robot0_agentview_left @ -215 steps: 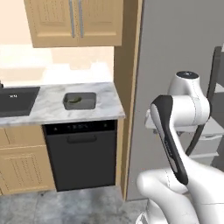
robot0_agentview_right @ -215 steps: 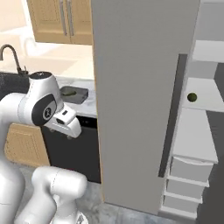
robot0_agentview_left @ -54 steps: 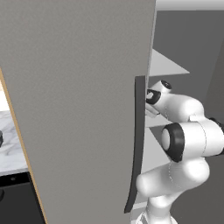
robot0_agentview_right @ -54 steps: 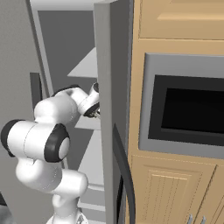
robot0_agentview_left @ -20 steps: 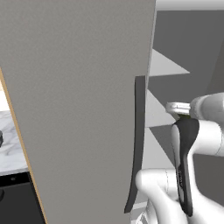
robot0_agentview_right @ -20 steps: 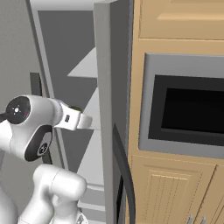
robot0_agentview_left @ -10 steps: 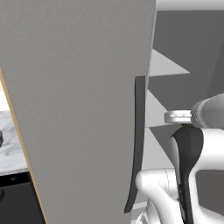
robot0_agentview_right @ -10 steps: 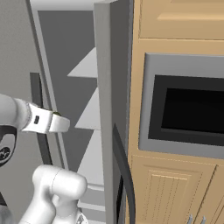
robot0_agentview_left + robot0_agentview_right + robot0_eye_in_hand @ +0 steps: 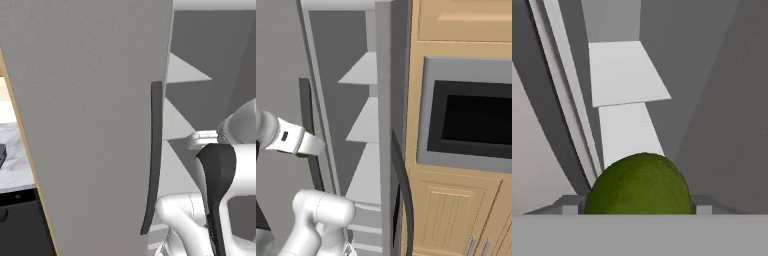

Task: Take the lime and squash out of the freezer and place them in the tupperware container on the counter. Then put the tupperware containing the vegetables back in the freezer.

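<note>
A: Lime (image 9: pixel 638 184) sits right at the root of the hand (image 9: pixel 638 207), a dark green dome filling the space between the two finger bases. The jaws stand fairly wide and appear closed on its sides; the fruit looks gripped rather than loose.

B: So where does that leave things?

A: Judging by the hand view, the freezer (image 9: pixel 90 110) interior lies ahead of the hand: pale shelves (image 9: pixel 624 72) stretch away beyond the lime, with grey walls on either side. In the right base view the forearm reaches in front of the closed door, with the stacked shelves (image 9: pixel 363 125) to the right of it. The closed door with its long dark handle (image 9: pixel 152 155) stands to the arm's left in the left base view.

B: What makes the carry go well?

A: Likely a steady grip and a slow pull straight back, so the round fruit does not roll out of the fingers. The door edge is close beside the arm, so the elbow should swing clear of it before the base turns. A sliver of the marble table (image 9: pixel 12 160) shows past the door's far edge; that is where the lime has to go, into the tupperware container.

B: And the squash?

A: It cannot be made out from here.
</note>
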